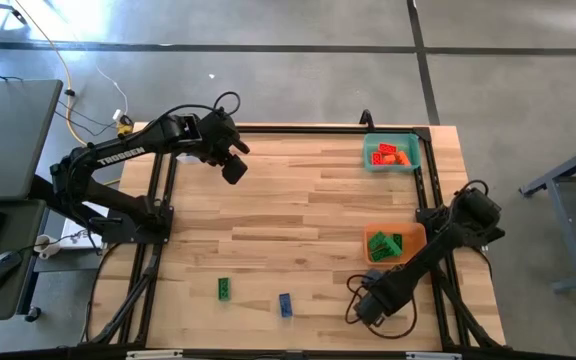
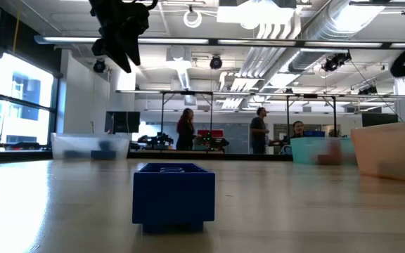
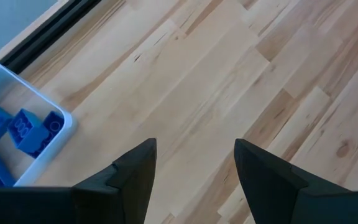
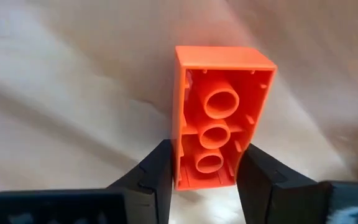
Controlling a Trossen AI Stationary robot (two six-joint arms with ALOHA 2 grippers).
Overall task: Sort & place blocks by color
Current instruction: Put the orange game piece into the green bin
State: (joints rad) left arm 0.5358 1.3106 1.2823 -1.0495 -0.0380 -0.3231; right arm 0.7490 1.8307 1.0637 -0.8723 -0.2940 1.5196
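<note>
My right gripper (image 4: 207, 180) is shut on a red-orange brick (image 4: 222, 118); in the high view it is low near the table's front edge, right of centre (image 1: 366, 308). My left gripper (image 3: 194, 165) is open and empty, high over the far left of the table (image 1: 234, 166), beside a clear bin (image 3: 55, 140) holding blue bricks (image 3: 30, 127). A blue brick (image 1: 285, 305) and a green brick (image 1: 224, 289) lie flat on the table near the front. The blue brick (image 2: 173, 195) fills the low view's foreground. My right gripper pinches the red-orange brick by its two long sides (image 4: 178, 168) between its two fingers, near one end. The fingers lie along the brick, whose other end sticks out past the fingertips. The hollow underside (image 4: 219, 102) faces the wrist camera.
A teal bin (image 1: 415, 152) with red bricks stands at the far right. An orange bin (image 1: 416, 238) with green bricks stands at the right, close to my right arm. A black frame runs along the table's edges. People stand in the room behind.
</note>
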